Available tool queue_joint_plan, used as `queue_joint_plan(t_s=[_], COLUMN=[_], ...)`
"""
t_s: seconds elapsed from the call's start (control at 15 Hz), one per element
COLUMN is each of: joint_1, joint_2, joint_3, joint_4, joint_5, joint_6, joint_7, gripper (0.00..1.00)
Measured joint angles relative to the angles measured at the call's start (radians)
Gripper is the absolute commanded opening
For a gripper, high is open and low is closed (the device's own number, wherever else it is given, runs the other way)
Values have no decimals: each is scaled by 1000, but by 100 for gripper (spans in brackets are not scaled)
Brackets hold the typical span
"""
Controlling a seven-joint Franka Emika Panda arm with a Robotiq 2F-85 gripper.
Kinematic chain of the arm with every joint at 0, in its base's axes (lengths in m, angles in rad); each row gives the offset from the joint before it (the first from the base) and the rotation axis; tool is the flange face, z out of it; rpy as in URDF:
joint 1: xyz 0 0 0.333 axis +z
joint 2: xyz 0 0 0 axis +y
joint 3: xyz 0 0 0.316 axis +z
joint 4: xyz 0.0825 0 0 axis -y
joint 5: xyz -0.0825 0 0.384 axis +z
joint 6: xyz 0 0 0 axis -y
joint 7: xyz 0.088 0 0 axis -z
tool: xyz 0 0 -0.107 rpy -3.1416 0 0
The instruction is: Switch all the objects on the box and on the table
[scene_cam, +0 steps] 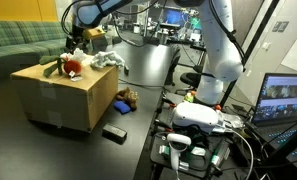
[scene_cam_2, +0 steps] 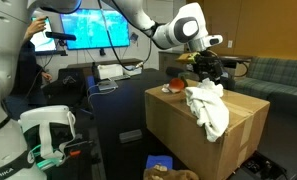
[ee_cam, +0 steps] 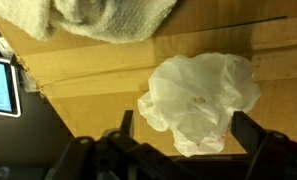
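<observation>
Crumpled white plastic bag (ee_cam: 200,100) on top of brown cardboard box (ee_cam: 88,75), near beige terry towel (ee_cam: 98,20), black gripper (ee_cam: 183,125) above bag, jaws spread wide, nothing held, brown plush toy (scene_cam: 124,98) on table beside box.

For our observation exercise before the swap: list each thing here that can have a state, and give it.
cardboard box: closed.
pincer: open, empty, over the box top.
white towel: crumpled, draped over the box edge.
white wad: crumpled, lying on the box.
laptop: open, screen lit.
monitor: lit.
</observation>
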Motion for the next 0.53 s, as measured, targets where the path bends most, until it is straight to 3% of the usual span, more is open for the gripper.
queue_joint_plan(t_s=[0.53], joint_1=[-12], joint_2=[112], joint_3=[0], joint_4=[116], joint_5=[18], joint_6=[-13], joint_7=[0], gripper=[100])
